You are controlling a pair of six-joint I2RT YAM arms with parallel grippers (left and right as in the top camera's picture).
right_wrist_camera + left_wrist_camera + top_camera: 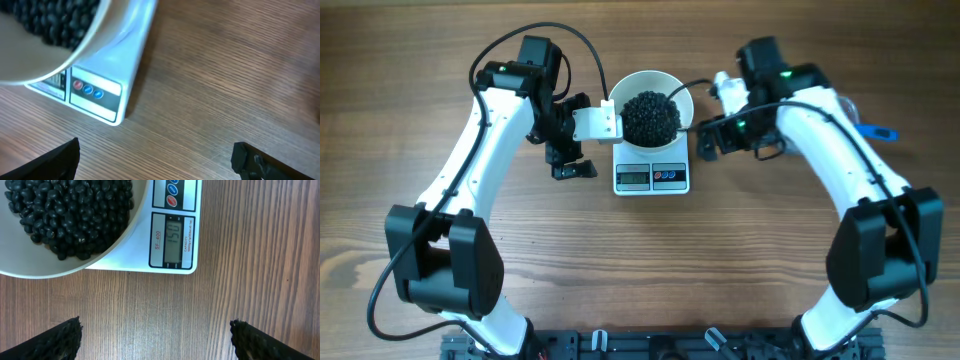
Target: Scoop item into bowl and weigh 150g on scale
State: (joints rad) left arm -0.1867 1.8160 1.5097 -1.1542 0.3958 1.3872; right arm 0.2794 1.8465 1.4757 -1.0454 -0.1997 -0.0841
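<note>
Covering much of scale (pixel 652 178), heaped bowl (pixel 681 96); left tool (pixel 157 336), right tool (pixel 156 156) spread, empty.

Table (pixel 150 305): brown wood grain, matt. Bowl (pixel 20 262): smooth white, slight sheen. Scale (pixel 135 262): glossy white plastic. Beans (pixel 70 215): shiny black. Left claw (pixel 155 325): matt black, rough.

On the scale (pixel 135 260), just ahead of the left pincer (pixel 156 340) in its wrist view, the grey display (pixel 173 238) reads 150, with the digits lying sideways. Beside the display, to the left as the pincer faces it, a printed label (pixel 157 240) reads SF-400. The small print (pixel 189 236) on the display's right is too fine to read. The marks on the round buttons (pixel 172 195), farther from the pincer, cannot be made out. Nothing is legible in the other views.
</note>
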